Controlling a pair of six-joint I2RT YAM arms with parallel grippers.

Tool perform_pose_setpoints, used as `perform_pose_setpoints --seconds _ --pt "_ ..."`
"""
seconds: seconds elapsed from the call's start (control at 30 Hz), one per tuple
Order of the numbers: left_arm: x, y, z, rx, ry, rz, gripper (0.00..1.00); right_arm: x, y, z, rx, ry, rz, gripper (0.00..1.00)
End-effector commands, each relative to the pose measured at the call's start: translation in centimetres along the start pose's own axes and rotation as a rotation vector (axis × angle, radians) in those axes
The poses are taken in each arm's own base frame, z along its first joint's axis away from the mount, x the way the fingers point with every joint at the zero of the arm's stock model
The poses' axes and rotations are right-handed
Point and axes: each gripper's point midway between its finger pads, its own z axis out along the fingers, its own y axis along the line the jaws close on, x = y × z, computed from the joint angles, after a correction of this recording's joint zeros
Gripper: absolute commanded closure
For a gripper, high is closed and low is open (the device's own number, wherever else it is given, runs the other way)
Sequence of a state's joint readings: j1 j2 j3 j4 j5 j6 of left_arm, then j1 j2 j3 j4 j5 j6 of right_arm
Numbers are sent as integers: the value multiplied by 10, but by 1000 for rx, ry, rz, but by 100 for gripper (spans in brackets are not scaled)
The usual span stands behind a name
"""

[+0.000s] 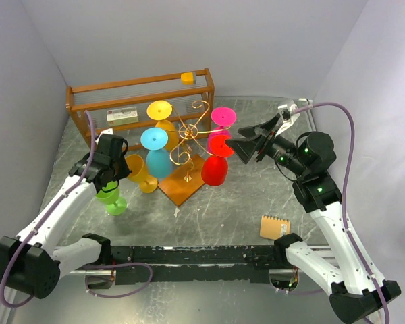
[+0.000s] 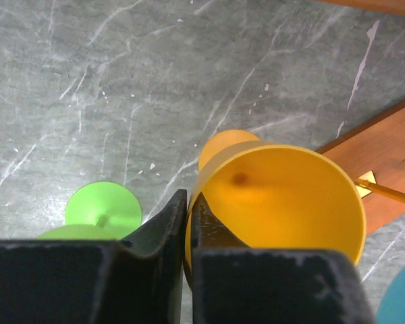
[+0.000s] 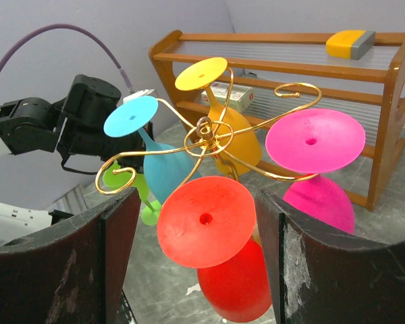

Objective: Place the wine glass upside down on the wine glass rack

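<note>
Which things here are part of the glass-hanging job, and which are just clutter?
Job:
- orange-yellow plastic wine glass, rim pinched in the jaws of the left gripper
- gold wire wine glass rack on a square wooden base

Clutter:
- green plastic wine glass beside it
- brown slatted wooden shelf
- yellow-and-grey block on its top
- tan spiral notepad

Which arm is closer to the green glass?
Left. The left gripper is right beside the green glass; the right gripper is far across the wine glass rack, by the red glass.
</note>
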State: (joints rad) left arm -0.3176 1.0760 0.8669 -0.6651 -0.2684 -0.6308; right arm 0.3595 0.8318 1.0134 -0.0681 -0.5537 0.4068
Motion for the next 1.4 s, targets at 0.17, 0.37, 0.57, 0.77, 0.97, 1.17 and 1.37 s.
perform_pose_setpoints --seconds 0.17,0.37,0.57,0.77,0.97,1.17,1.37 --pt "-33 -6 -12 12 -83 19 93 -10 4 -2 1 -30 -19 31" --pt "-61 2 -34 -35 -171 29 93 -11 4 -1 1 -32 -15 31" --pt "-97 21 -72 -122 -310 3 93 -13 3 -1 8 -41 -3 31" --pt "-141 29 -137 -70 -547 -68 93 -16 -7 0 59 -74 21 31" --pt "-171 15 -203 132 -750 -122 93 -15 -7 1 56 -101 59 31" --pt "-182 -4 -255 358 -901 -117 93 -23 25 12 -131 -59 131 29" --pt "-194 -24 -304 540 -1004 -96 93 -33 40 29 -273 -60 193 28"
